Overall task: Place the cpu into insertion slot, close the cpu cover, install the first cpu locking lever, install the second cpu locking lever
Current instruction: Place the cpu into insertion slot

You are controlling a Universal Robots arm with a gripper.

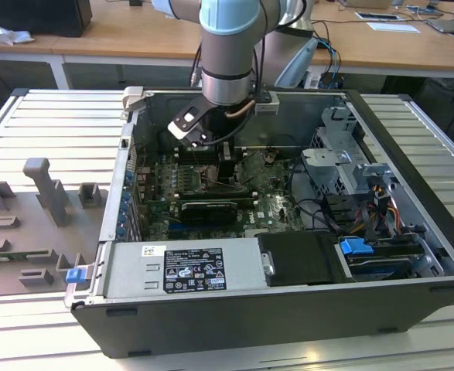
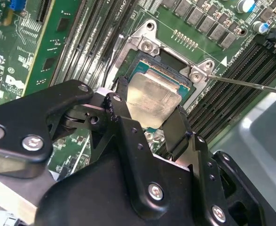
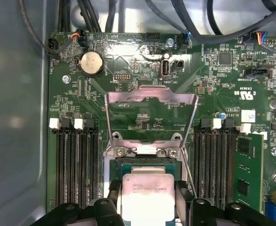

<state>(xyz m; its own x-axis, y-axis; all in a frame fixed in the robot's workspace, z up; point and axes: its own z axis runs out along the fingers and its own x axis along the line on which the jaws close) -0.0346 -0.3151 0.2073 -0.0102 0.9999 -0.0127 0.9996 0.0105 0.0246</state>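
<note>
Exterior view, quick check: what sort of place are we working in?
Probably a robotics lab or workshop: an opened computer case on a slatted metal bench, with wooden desks behind.

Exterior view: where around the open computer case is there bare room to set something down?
Bare slatted table beyond the grey fixtures, and a strip on the exterior view's right of the case. Inside is crowded: arm, cables, drive cage.
</note>
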